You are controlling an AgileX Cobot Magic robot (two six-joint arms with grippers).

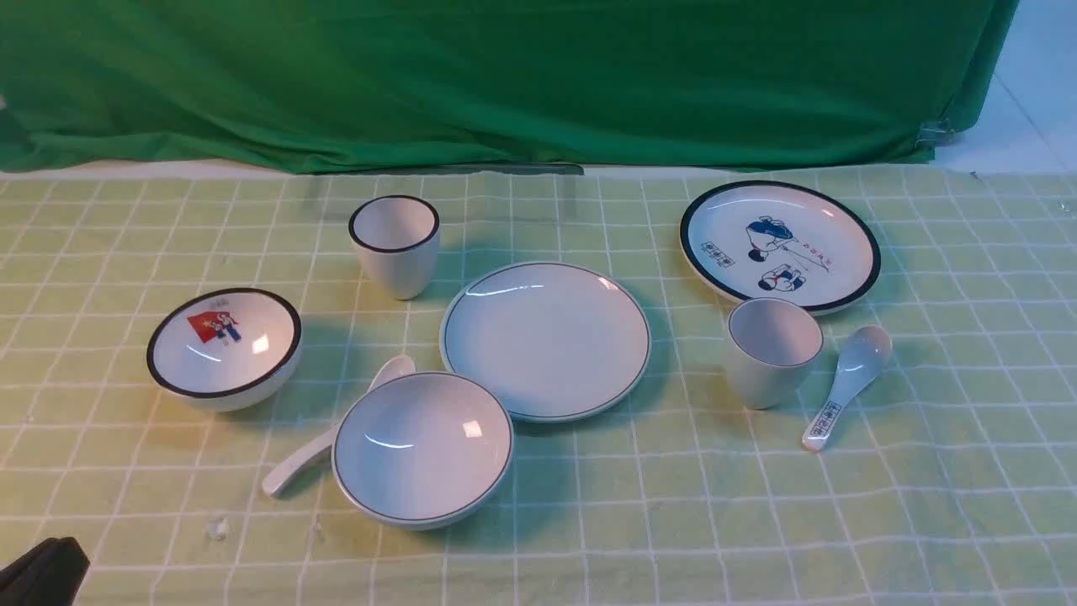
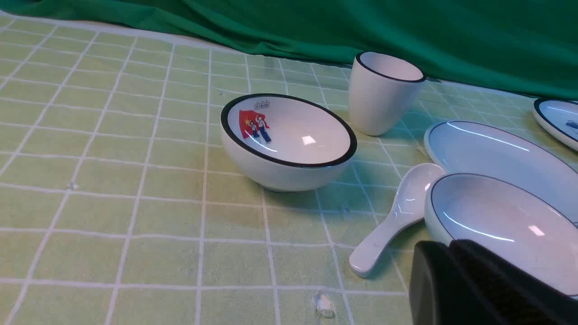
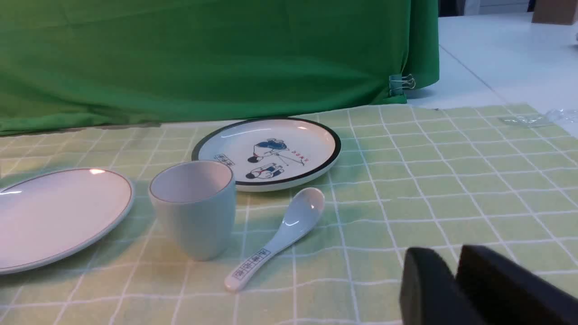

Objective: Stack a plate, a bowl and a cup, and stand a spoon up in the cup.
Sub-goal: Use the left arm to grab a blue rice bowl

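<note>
Jaws left: shut, empty. Jaws right: cannot tell if open or shut; empty.
Your desk (image 1: 925, 471): two each of plates (image 1: 545, 338) (image 1: 780, 244), bowls (image 1: 223, 347) (image 1: 422, 446), cups (image 1: 395, 248) (image 1: 770, 358), spoons (image 1: 296, 471) (image 1: 846, 383); plain bowl (image 1: 422, 446) overlaps one spoon.

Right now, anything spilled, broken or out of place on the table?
Nothing spilled or broken. Only oddities: a small clear scrap on the cloth near the plain spoon, and that spoon lies close against the plain bowl, partly hidden behind it.

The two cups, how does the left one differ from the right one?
The left cup has a bold black rim; the right cup has a faint thin line. The left cup stands farther back; the right cup stands nearer, beside the lettered spoon. Both are white, handleless, upright, empty.
</note>
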